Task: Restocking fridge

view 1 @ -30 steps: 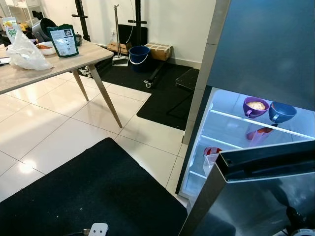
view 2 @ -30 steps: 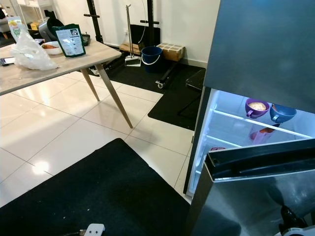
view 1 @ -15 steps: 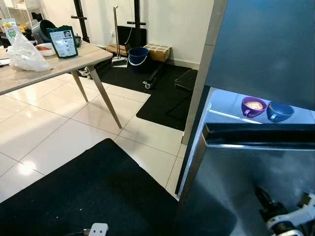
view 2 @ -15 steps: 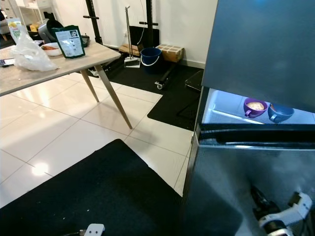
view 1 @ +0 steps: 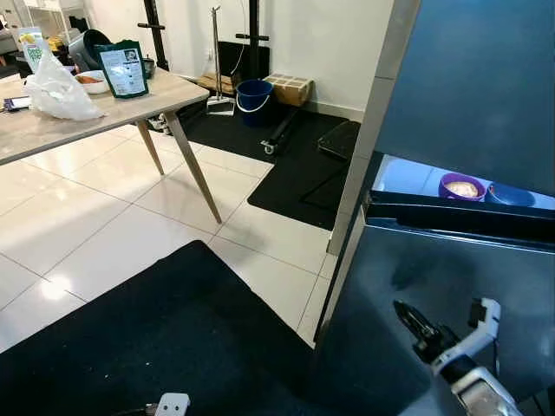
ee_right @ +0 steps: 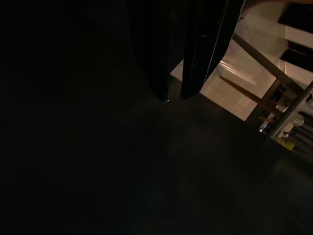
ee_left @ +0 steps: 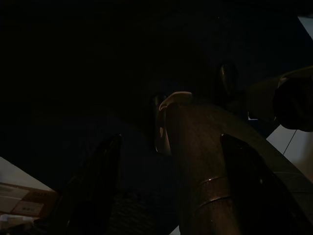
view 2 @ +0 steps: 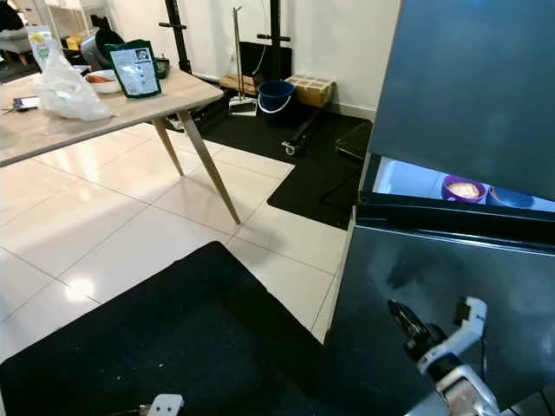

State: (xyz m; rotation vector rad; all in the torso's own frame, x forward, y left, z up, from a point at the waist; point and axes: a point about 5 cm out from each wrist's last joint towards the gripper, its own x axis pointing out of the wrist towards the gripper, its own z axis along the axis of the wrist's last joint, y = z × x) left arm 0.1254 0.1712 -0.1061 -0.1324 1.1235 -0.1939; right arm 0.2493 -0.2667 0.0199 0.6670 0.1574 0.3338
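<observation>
With its fingers nearly together and holding nothing, the right pincer [view 2: 401,318] presses the fridge door [view 2: 434,286] nearly shut; it may slip off, leaving the bowls [view 2: 462,188] behind a gap.

1. The fridge door [view 1: 434,286] looks like dark brushed metal, smooth with a soft sheen and faint reflections.
2. The floor tiles [view 1: 87,225] are glossy white, throwing back bright glare spots.
3. The black mat [view 1: 165,338] is matt and slightly speckled, looks rubbery.
4. The table [view 1: 52,130] has a pale wood-grain top, matt, with wooden legs.
5. The bag [view 1: 56,91] on it is thin, crinkly white plastic.
6. The right gripper [view 1: 409,319] has shiny black fingers, with a white plastic-looking bit on the wrist.
7. The blue bucket [view 1: 253,97] looks like smooth plastic.
</observation>
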